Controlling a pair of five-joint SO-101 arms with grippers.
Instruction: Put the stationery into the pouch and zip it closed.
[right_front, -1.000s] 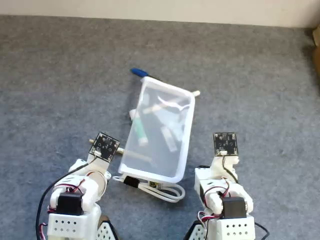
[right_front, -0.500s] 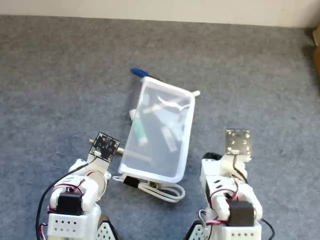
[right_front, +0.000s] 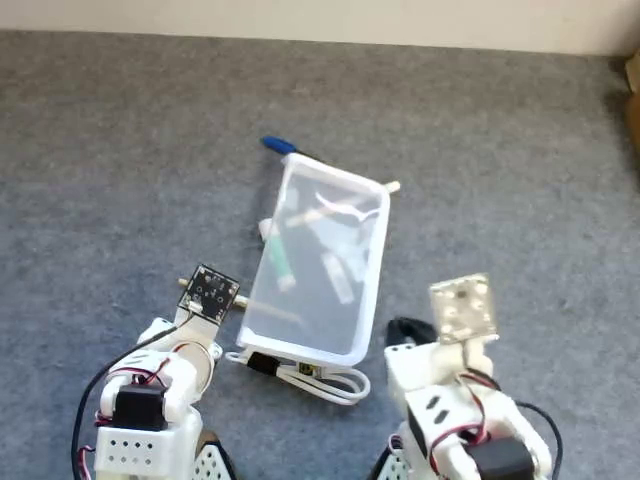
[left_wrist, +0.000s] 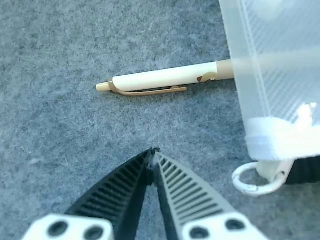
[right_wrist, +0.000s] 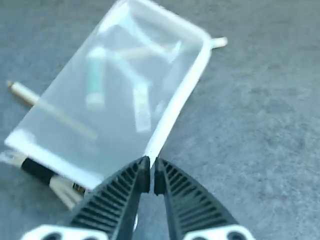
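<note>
Stationery lay loose around the translucent pouch (right_front: 318, 268) on the grey carpet (right_front: 120, 150). The job looked to be at its opening step, with packing not yet under way and neither arm holding anything. The next move probably called for one gripper to spread its fingers and settle over a pen's barrel while the other steadied the pouch (which end opened could not be made out).

To the pouch's left, the left gripper (left_wrist: 152, 155) hung low over the carpet with its tips pressed together. It sat just off the pouch's near corner and the small ring (left_wrist: 252, 177) there. A cream pen (left_wrist: 165, 81) lay ahead of those tips, one end tucked under the pouch's edge.

A blue pen (right_front: 275, 146) poked out past the pouch's far end, and a looped white cord (right_front: 262, 362) with a black band lay against its near end. Pale shapes and a green one (right_front: 283, 262) showed through the plastic, though whether they were inside or beneath it was impossible to say.

To the pouch's right, the right gripper (right_wrist: 150, 167) hung beside the pouch's long right-hand edge, fingers all but touching and empty.
</note>
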